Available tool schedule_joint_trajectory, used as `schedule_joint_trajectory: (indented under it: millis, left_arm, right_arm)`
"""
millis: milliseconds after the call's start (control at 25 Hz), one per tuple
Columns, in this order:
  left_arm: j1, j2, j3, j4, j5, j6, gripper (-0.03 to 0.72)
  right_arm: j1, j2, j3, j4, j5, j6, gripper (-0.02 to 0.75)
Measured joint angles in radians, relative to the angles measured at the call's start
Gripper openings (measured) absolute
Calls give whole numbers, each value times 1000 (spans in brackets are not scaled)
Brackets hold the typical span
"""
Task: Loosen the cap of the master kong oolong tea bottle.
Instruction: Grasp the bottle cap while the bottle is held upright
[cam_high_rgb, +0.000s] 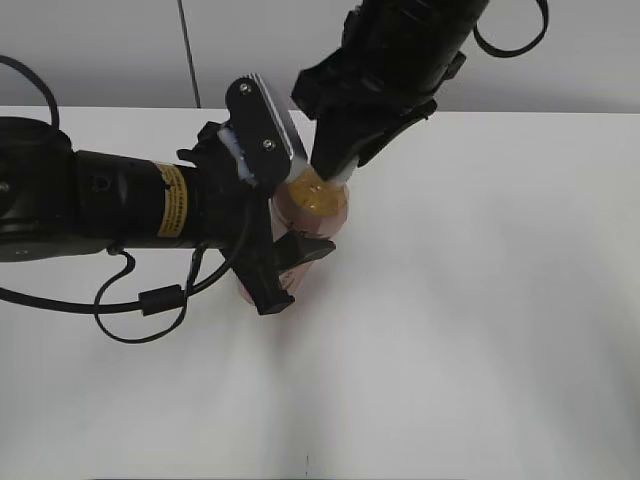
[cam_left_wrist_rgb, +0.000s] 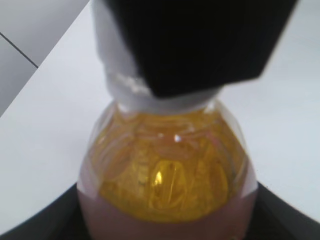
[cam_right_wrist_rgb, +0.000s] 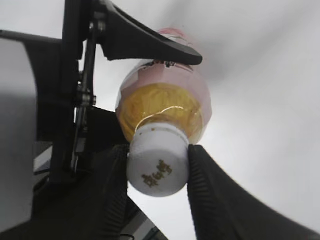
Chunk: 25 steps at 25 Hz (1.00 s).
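Note:
The master kong oolong tea bottle (cam_high_rgb: 318, 205) is held tilted to the right over the white table, amber tea showing at its shoulder (cam_left_wrist_rgb: 167, 175) above the pink label. My left gripper (cam_high_rgb: 290, 215) reaches in from the left and is shut on the bottle's body, its dark fingers (cam_left_wrist_rgb: 30, 220) hugging both sides. My right gripper (cam_high_rgb: 335, 172) comes down from above and is shut on the cap (cam_right_wrist_rgb: 157, 167), a small white cap with a dark mark on top. Both ribbed pads (cam_right_wrist_rgb: 205, 180) press on the cap's sides. In the left wrist view the right gripper hides most of the cap (cam_left_wrist_rgb: 125, 87).
The white table (cam_high_rgb: 480, 330) spreads out to the right and front of the bottle. A grey wall (cam_high_rgb: 100, 50) runs along the back edge. Black cables (cam_high_rgb: 140, 300) loop under the left arm on the left side.

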Motion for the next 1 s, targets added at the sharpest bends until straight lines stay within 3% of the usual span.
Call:
schedule_joint_trajectory:
  millis: [1000]
  left_arm:
    - [0,0,0,0,2,0,448]
  right_arm:
    - [0,0,0,-17,-19,-939,280]
